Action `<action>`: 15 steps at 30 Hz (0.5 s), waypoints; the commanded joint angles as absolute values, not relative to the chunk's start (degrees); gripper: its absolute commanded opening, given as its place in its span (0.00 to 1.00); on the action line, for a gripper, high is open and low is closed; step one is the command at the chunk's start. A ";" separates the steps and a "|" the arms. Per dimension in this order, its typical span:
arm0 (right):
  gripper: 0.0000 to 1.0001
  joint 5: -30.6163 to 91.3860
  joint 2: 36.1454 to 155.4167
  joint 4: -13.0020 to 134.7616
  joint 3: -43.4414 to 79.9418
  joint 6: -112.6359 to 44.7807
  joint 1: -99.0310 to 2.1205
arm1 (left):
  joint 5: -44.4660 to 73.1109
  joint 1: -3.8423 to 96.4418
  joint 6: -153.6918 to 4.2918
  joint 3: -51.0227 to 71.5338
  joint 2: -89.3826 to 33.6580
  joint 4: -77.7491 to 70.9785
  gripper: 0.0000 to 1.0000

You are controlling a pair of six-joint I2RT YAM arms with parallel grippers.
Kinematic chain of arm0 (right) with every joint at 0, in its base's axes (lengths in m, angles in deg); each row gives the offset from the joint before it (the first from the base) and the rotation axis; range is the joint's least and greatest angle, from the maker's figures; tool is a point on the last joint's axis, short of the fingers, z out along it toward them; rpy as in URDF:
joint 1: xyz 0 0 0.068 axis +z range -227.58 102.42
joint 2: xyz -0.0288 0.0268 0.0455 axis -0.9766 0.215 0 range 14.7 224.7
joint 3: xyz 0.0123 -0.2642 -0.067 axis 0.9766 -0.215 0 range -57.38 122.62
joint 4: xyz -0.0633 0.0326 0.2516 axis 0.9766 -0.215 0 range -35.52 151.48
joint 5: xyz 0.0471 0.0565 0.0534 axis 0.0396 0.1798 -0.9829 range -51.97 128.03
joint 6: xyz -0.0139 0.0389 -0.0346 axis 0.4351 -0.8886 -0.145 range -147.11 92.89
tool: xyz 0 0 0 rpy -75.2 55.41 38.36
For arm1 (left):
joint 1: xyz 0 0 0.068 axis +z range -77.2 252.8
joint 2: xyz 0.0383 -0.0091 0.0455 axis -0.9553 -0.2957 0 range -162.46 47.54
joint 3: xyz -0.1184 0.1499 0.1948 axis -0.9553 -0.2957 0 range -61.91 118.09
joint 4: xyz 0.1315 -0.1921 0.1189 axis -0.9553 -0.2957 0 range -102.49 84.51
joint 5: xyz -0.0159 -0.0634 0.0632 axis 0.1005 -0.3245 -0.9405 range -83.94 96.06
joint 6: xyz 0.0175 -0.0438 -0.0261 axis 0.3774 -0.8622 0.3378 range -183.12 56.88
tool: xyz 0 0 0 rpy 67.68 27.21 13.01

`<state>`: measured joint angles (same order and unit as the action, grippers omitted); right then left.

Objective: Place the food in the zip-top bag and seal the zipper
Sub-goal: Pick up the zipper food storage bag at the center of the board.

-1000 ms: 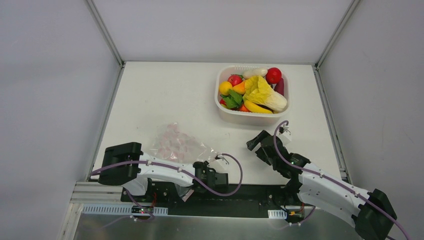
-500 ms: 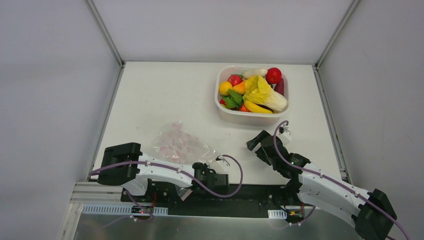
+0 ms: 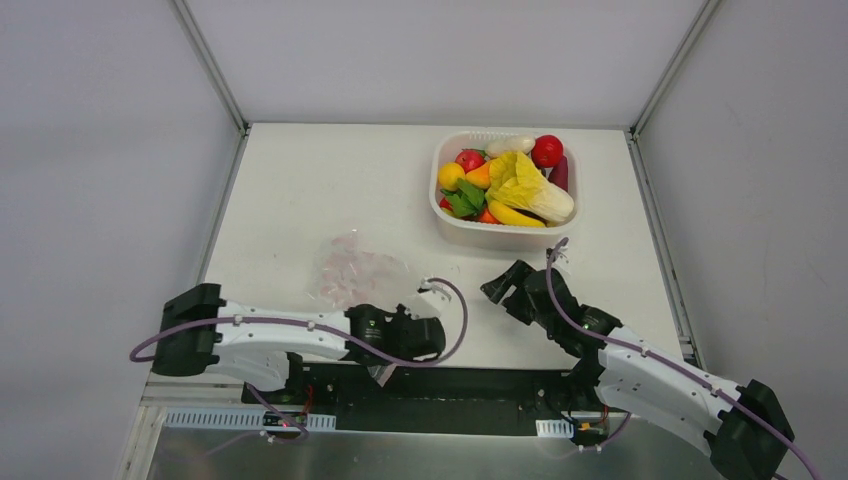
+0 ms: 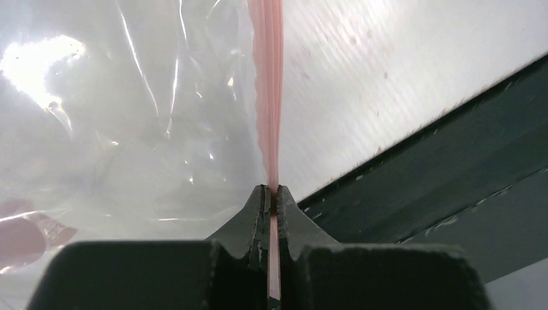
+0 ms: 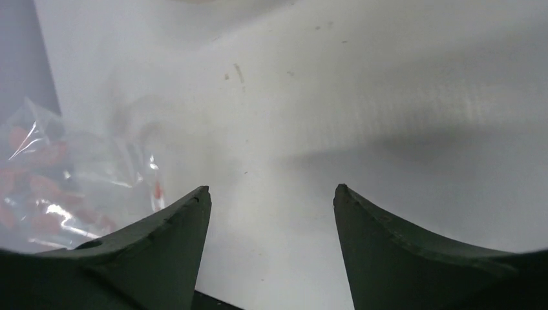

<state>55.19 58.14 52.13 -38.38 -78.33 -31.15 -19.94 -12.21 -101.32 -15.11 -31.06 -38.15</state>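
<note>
I've just clamped L gripper (image 4: 272, 197) on zipper (image 4: 268, 90), lower centre of wrist view; zip-top bag (image 3: 352, 275) tugged slightly up-frame; R gripper (image 5: 271, 200) agape, empty, edging bagward; food (image 3: 515, 185) upper right, unbagged.

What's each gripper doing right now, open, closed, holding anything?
Left gripper: closed on the pink zipper of the zip-top bag.
Right gripper: open, holding nothing, over the table.

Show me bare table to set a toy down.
Bare: the far-left table, between walls, basket and zip-top bag. Crowded: the near edge, where the left gripper pinches the zipper and the right gripper hangs open.
</note>
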 commanded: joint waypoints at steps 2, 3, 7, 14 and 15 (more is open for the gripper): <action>0.67 42.23 57.16 63.88 -36.76 -73.59 -31.04 | -18.71 -4.84 -101.42 -18.63 -19.27 -29.34 0.00; 0.65 40.40 57.09 64.86 -36.05 -73.12 -31.01 | -18.79 -4.03 -101.21 -18.93 -17.77 -28.82 0.00; 0.61 32.24 57.36 70.90 -34.79 -71.94 -31.02 | -18.38 -2.16 -99.54 -18.30 -14.64 -28.42 0.00; 0.53 24.34 65.48 76.36 -30.18 -73.04 -30.78 | -16.70 -1.91 -98.79 -16.32 -15.29 -27.29 0.00; 0.52 24.40 66.87 76.42 -29.55 -73.11 -30.69 | -16.58 -1.95 -98.87 -16.18 -15.37 -27.02 0.00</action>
